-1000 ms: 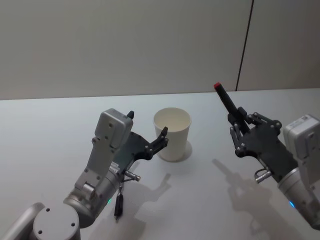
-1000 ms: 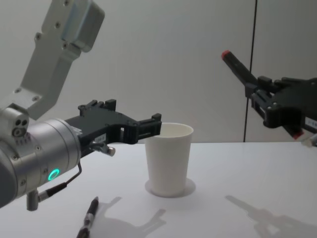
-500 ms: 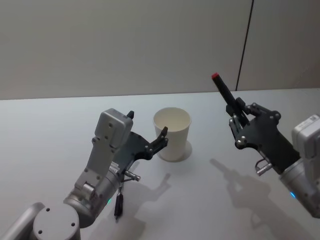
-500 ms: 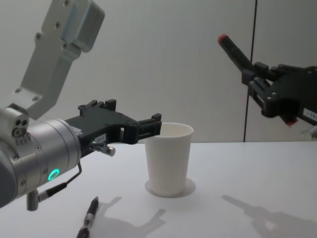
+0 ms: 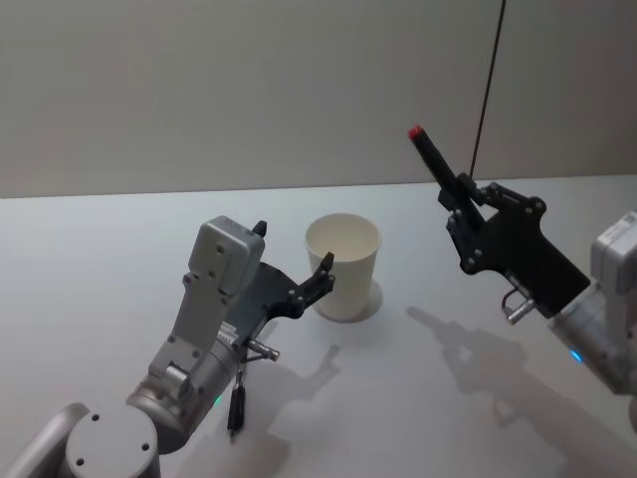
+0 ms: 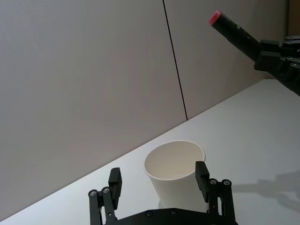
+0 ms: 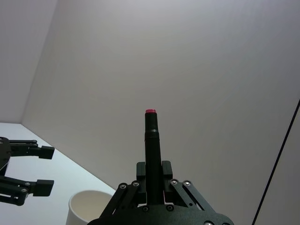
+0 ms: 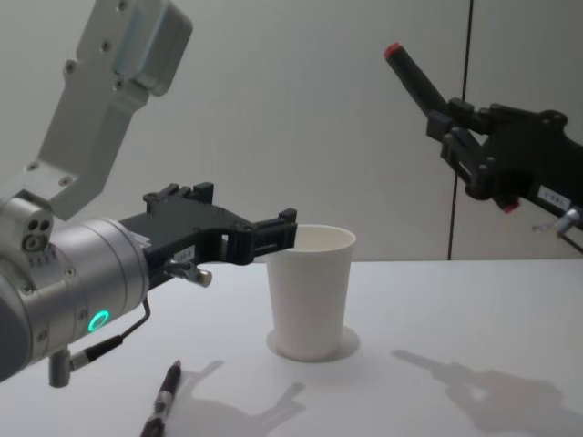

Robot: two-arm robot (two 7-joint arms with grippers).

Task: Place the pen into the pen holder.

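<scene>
Pen [image 5: 438, 167]: black, red tip up, tilted, clamped in right hand [image 5: 465, 199], raised well above the desk [image 5: 100, 259], to the right of pen holder [image 5: 343, 269].
Pen holder: white paper cup, upright on desk.
Left hand [image 5: 294, 247]: released, fingers spread, just beside cup rim.
Second pen [image 5: 236, 406]: lying on desk by left arm.

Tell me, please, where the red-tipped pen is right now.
In the head view the red-tipped pen is held in the air on the robot's right, clamped in the right end effector, above and right of the white paper cup.
</scene>
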